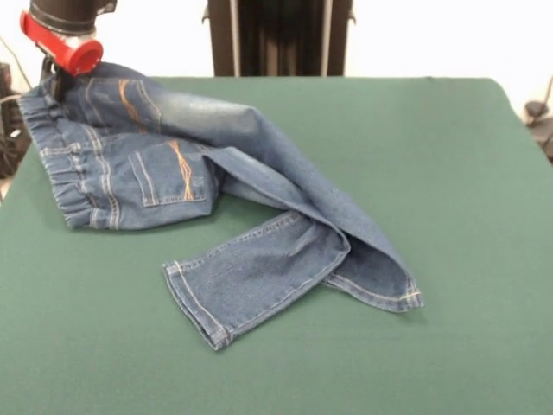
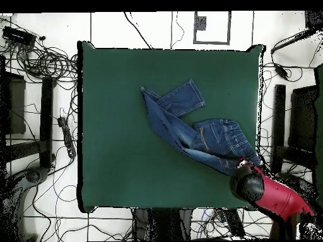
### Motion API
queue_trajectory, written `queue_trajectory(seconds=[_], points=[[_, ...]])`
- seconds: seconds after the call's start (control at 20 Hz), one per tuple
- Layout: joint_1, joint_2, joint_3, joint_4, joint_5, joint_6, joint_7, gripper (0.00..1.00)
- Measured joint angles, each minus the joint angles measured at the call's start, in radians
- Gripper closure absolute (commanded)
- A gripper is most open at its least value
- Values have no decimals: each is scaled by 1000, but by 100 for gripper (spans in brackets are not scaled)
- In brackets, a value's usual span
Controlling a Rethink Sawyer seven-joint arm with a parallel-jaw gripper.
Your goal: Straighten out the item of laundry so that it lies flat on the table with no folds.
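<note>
The small blue denim jeans (image 1: 251,164) lie crumpled on the left half of the green table (image 1: 458,216). One leg is folded across the other, and the hems point toward the camera. The gathered waistband and orange-stitched pockets are at the far left. My gripper (image 1: 56,85) is at the table's far left edge, shut on the waistband corner and holding it slightly raised. In the overhead view the jeans (image 2: 202,133) lie right of centre on the table (image 2: 126,138), with the gripper (image 2: 243,165) at their lower right end.
The robot's black pedestal (image 1: 281,35) stands behind the table's far edge. Cables (image 2: 44,63) and dark stands (image 2: 19,107) lie on the floor around the table. The jeans' waistband is close to the table edge.
</note>
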Motion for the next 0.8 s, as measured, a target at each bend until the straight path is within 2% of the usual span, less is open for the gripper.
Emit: queue_trajectory(seconds=[0.8], points=[[-120,-31,7,7,-84,0,0,100]])
